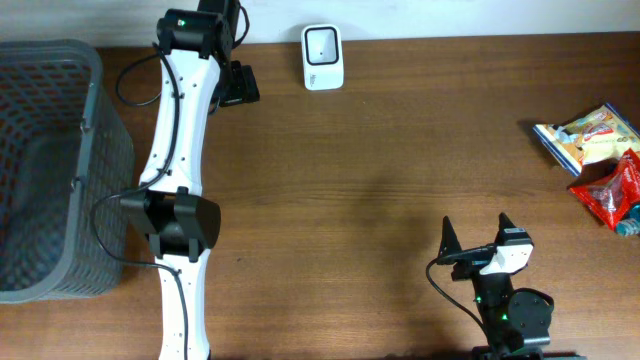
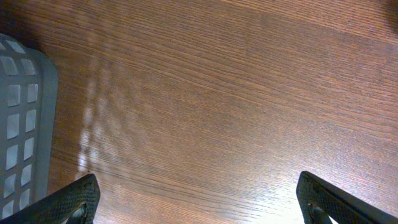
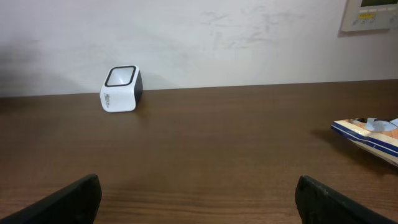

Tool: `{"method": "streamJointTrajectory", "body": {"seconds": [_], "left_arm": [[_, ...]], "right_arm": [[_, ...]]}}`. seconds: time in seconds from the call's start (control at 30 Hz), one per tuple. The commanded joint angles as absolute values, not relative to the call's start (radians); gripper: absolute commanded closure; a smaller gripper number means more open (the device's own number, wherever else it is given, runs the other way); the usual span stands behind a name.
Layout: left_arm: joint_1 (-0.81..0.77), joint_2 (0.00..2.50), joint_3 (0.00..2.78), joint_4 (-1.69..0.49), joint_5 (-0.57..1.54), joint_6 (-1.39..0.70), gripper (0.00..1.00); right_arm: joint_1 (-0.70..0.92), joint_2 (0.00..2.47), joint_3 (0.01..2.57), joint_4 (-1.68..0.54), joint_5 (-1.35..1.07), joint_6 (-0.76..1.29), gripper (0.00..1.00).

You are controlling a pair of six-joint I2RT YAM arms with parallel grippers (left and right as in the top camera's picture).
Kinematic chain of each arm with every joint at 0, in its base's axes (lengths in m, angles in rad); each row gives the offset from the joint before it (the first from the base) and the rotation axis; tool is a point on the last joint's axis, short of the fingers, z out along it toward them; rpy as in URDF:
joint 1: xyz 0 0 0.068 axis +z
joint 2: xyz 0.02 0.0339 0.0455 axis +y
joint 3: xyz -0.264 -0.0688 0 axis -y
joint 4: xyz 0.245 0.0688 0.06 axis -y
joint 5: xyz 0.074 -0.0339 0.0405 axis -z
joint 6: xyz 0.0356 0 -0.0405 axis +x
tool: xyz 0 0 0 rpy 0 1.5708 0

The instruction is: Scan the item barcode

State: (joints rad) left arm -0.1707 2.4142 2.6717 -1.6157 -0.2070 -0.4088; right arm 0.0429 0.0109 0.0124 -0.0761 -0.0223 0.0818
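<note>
We see the right end effector parked with jaws apart near the counter's front edge; the snack packets, presumably the items, wait at its right, the scanner faces up beyond, and the left end effector gapes empty beside the basket.

White scanner, grey mesh basket, brown woodgrain table
</note>
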Motion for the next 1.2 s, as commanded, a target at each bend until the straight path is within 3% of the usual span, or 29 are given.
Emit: {"method": "streamJointTrajectory", "body": {"seconds": [0.0, 0.9, 1.17], "left_arm": [[-0.167, 2.408, 2.681, -1.617, -0.206, -0.407, 0.01], [-0.160, 2.404, 2.682, -1.643, -0.204, -0.407, 0.01], [-0.178, 2.274, 2.612, -1.678, -0.154, -0.414, 0.01]], "right_arm": [[0.044, 0.003, 0.006, -0.080, -0.017, 0.083, 0.02], [0.044, 0.003, 0.006, -0.080, -0.018, 0.083, 0.02], [0.044, 0.003, 0.006, -0.080, -0.018, 0.083, 0.02]]}}
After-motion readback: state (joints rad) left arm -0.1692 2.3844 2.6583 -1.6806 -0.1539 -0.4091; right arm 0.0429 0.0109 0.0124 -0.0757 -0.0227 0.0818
